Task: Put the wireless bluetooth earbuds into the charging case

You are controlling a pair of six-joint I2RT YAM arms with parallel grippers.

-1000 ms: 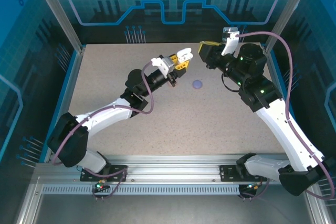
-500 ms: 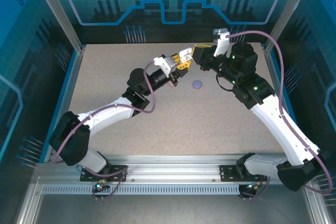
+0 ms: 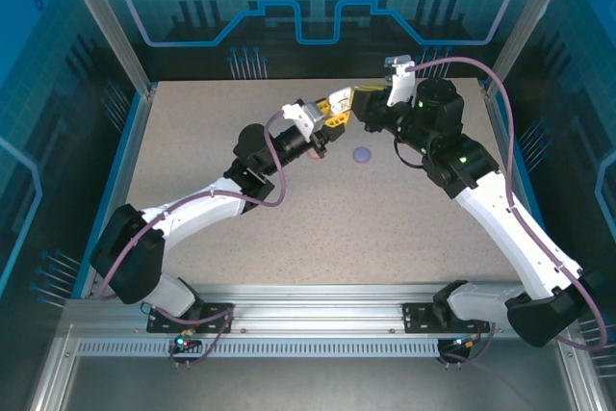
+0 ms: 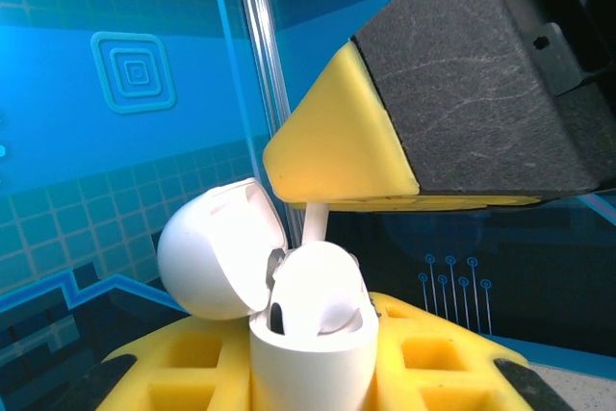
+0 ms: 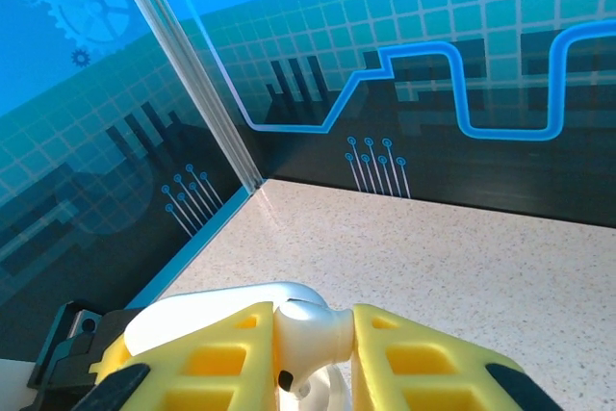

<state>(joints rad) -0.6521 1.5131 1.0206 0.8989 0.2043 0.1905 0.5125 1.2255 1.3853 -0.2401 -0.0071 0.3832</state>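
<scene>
So my right gripper (image 5: 313, 344) is pinched tight on a white earbud (image 5: 308, 326), with the fat end squeezed between the yellow pads. The thin stem points down toward the case. My left gripper (image 4: 308, 380) is closed around the charging case (image 4: 313, 358) and holds it upright between its own yellow fingers.

The case is small, glossy white and rounded. Its lid (image 4: 217, 252) is flipped open and hangs off to one side. There's a rounded white lump sitting in the mouth of the case, and the stem meets it right there. Honestly I can't tell if that lump is part of the bud I'm holding or a second one already seated.

From the top camera, both grippers meet nose to nose above the far middle of the table (image 3: 289, 228). A little purple round thing (image 3: 362, 154) lies on the speckled surface just in front of them, not touching either arm.
</scene>
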